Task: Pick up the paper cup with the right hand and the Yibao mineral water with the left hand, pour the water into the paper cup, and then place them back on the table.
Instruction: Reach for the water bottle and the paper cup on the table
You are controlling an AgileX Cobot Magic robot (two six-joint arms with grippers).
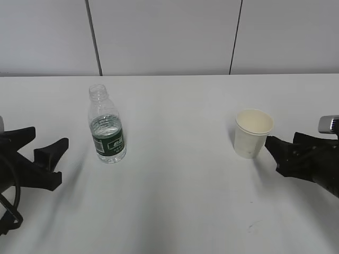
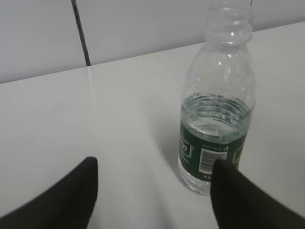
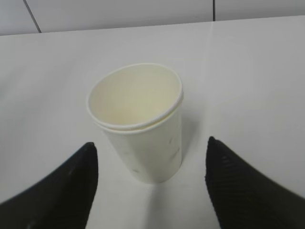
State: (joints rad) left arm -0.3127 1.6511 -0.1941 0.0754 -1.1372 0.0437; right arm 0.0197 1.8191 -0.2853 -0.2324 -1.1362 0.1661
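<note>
The Yibao mineral water (image 1: pixel 107 127) stands upright and capless on the white table (image 1: pixel 175 201), left of centre; it also shows in the left wrist view (image 2: pixel 217 109). My left gripper (image 1: pixel 48 138) is open and empty, to the bottle's left and apart from it; in its wrist view the gripper (image 2: pixel 155 167) has its right finger in front of the bottle's base. The paper cup (image 1: pixel 253 132), two nested cream cups, stands upright at the right, and shows in the right wrist view (image 3: pixel 140 126). My right gripper (image 3: pixel 150 148) is open, its fingers on either side just short of the cup; it also shows in the exterior view (image 1: pixel 275 150).
A pale panelled wall (image 1: pixel 169 37) runs behind the table's far edge. Bare white tabletop lies between the bottle and the cup and in front of them.
</note>
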